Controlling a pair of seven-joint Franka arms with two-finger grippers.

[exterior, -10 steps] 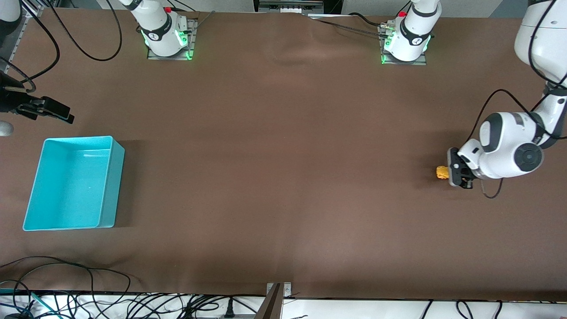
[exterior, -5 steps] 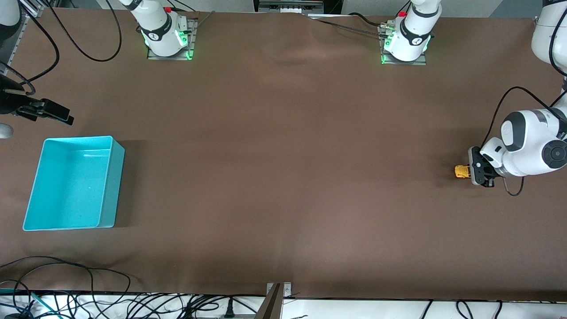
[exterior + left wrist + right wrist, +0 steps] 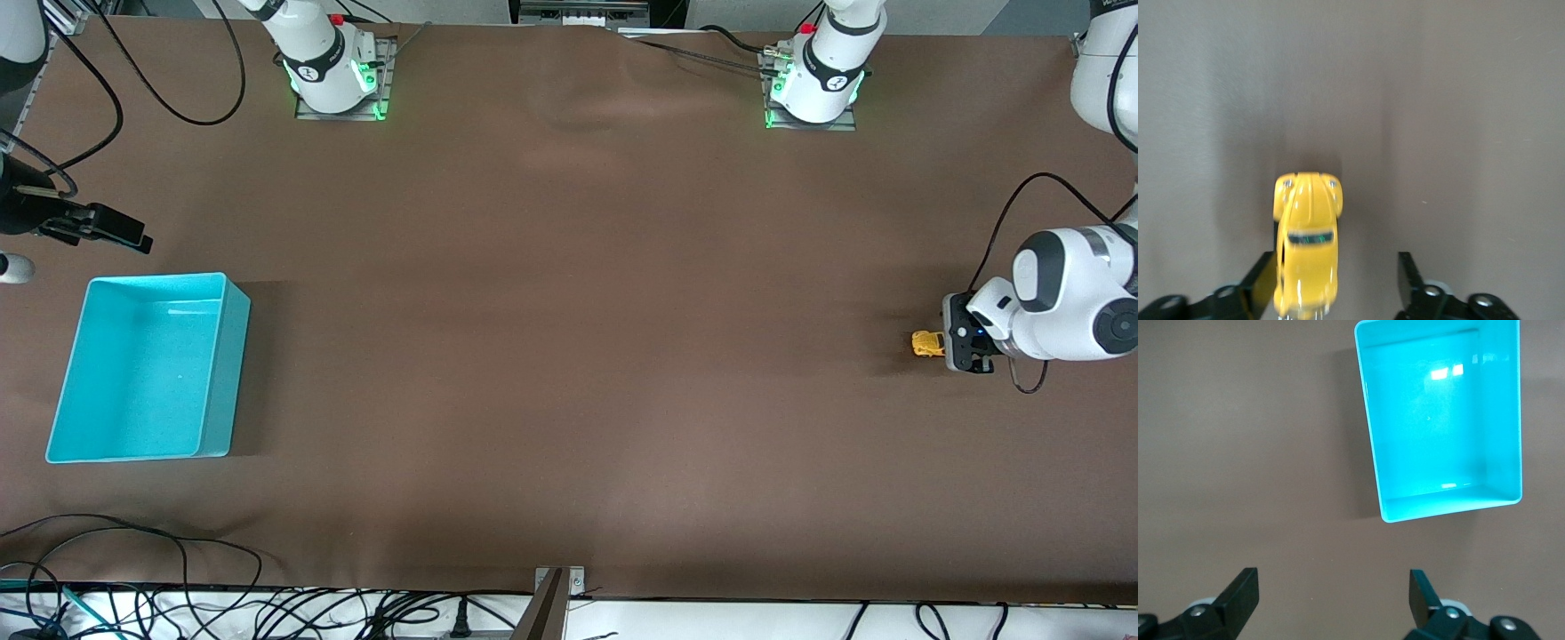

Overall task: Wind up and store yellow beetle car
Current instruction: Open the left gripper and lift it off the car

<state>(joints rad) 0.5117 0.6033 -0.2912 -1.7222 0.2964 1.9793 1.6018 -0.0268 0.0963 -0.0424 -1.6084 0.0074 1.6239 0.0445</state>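
The yellow beetle car (image 3: 927, 343) sits on the brown table near the left arm's end. My left gripper (image 3: 946, 345) is low at the car and open. In the left wrist view the car (image 3: 1306, 253) lies between the fingers, against one finger (image 3: 1265, 280) and well apart from the other. My left gripper (image 3: 1338, 277) is not closed on the car. My right gripper (image 3: 120, 233) hangs open and empty over the table beside the turquoise bin (image 3: 233, 373), at the right arm's end. The right wrist view shows its open gripper (image 3: 1335, 590) and the empty bin (image 3: 1438, 510).
The arm bases (image 3: 333, 76) stand along the table's edge farthest from the front camera. Cables (image 3: 133, 569) lie along the edge nearest that camera. A metal bracket (image 3: 556, 591) sits at the middle of that edge.
The left gripper and the car moved together toward the left arm's end of the table, then stopped. The right gripper barely shifted.
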